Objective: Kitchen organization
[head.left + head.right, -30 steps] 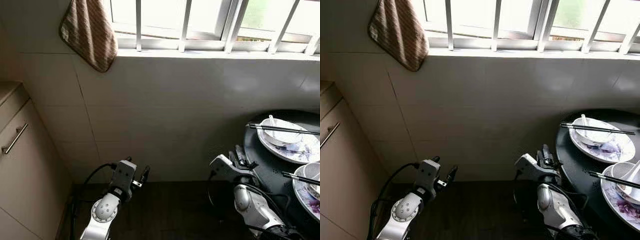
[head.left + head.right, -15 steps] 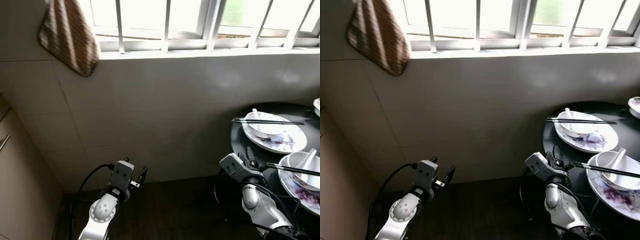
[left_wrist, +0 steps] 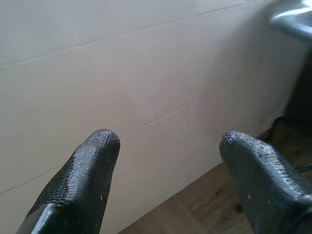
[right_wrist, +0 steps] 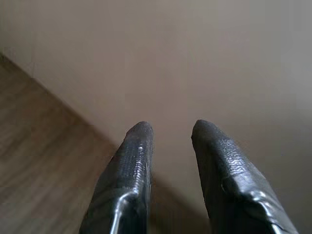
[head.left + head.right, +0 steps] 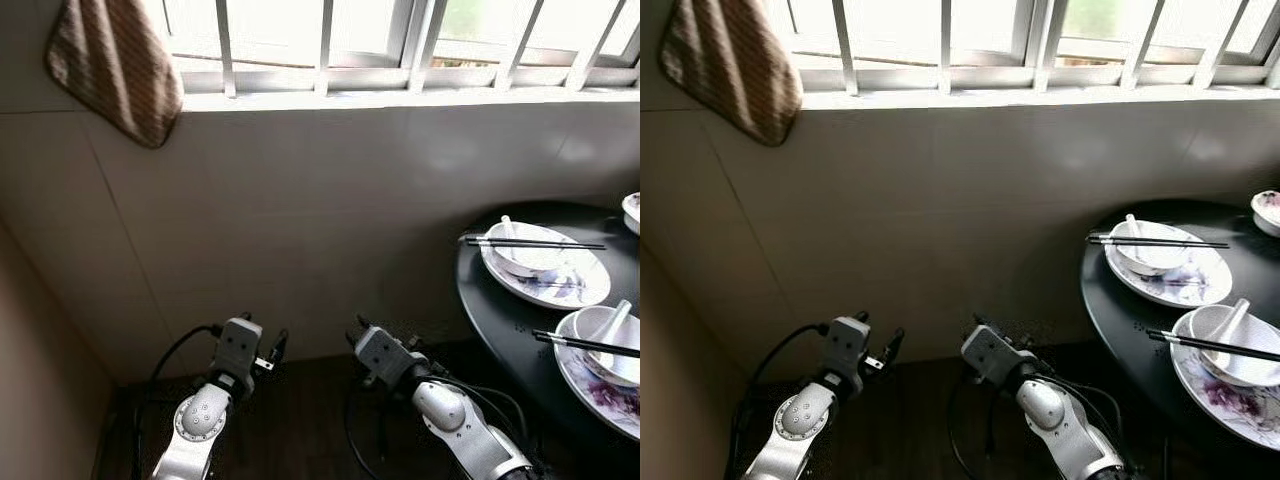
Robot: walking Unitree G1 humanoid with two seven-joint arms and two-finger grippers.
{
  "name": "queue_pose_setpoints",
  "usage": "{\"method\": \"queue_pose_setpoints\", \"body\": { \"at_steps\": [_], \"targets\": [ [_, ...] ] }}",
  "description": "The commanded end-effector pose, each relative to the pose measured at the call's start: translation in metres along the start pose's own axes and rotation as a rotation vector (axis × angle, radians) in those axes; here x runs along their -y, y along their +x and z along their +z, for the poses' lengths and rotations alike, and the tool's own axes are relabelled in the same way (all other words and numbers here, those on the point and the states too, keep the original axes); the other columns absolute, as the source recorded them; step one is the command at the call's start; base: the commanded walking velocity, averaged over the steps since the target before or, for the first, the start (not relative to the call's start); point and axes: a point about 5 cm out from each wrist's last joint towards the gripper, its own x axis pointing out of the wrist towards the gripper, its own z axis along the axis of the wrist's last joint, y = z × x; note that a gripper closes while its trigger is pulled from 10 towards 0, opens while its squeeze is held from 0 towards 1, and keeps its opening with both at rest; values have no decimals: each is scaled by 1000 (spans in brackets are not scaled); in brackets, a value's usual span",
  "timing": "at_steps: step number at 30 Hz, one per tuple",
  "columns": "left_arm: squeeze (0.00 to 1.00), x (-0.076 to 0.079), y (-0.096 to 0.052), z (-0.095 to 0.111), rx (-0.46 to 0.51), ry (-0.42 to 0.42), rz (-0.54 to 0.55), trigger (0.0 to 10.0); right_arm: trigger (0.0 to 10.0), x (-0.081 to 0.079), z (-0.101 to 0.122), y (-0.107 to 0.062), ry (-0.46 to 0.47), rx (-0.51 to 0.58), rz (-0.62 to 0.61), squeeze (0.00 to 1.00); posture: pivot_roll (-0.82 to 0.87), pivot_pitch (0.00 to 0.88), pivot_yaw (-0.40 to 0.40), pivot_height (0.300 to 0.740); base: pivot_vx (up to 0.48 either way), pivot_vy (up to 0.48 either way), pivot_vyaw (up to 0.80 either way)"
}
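- Left gripper [image 3: 165, 141]: fingers spread wide, nothing between them, aimed at the tiled wall [image 5: 330, 200] low down near the floor; carried low beside the body, looks like a travel posture rather than a reach.
- Right gripper [image 4: 170, 131]: fingers set a little apart with a narrow gap, holding nothing, also pointed at the wall's foot; held low and tucked in front, well short of the table.
- Round black table [image 5: 500, 300] on the right, against the wall under the barred window [image 5: 400, 40]; probably the place to be tidied.
- Far plate [image 5: 590, 285] with a white bowl [image 5: 530, 260] and spoon on it, black chopsticks [image 5: 535, 243] laid flat across the bowl's rim, likely so they do not roll off.
- Near plate [image 5: 1230, 395] with a second bowl [image 5: 1215, 345] holding a spoon, a second chopstick pair [image 5: 1210, 345] resting across its rim in the same way.
- Edge of another small dish [image 5: 1268, 210] at the far right of the table.
- Striped cloth [image 5: 115, 65] hanging beside the window at upper left, presumably hung there to dry.
- Judged stage: still approaching, dishes untouched; next move calls for turning right and closing on the table before any grasp.
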Motion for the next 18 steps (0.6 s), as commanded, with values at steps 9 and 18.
{"method": "queue_pose_setpoints", "body": {
  "at_steps": [9,18],
  "targets": [
    [0,3,2,1,0,-8,-14,10000,10000,18,0,-3,32,6,-30,1000,-47,0,-46,740,0,0,-356],
    [0,3,4,1,0,-8,-19,10000,10000,12,7,-3,-71,40,-2,1000,-48,0,-45,740,0,0,-89]
  ]
}}
